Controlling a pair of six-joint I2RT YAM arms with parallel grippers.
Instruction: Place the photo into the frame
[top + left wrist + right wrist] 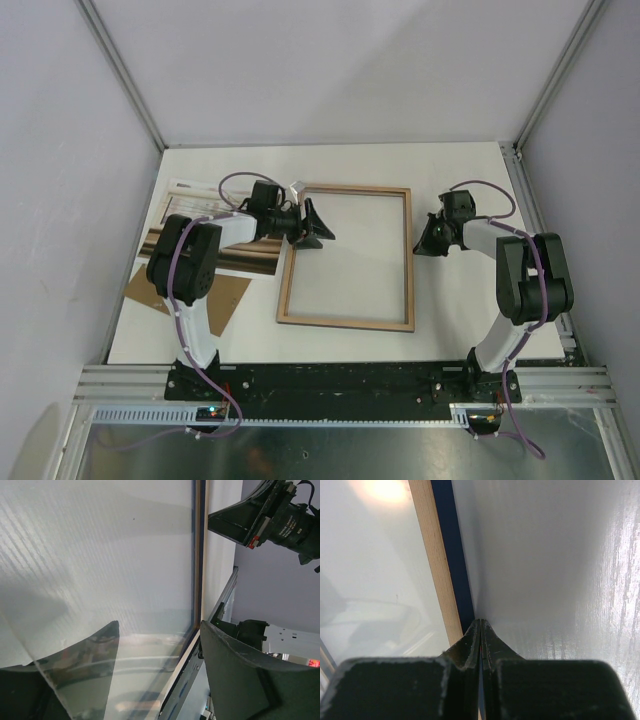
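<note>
Overhead, frame [345,322] lies wood-side up on the counter [460,170], photo [195,198] leftward under the left arm [185,260] — left pincer [320,222] open, empty, right pincer [425,243] shut at the frame's edge, which might skid.

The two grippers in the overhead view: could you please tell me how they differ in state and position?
The left gripper has its fingers spread wide; the right gripper has its fingers pressed shut. The left one sits at the left rail of the frame, the right one just outside its right rail. Both hold nothing and face the frame.
</note>
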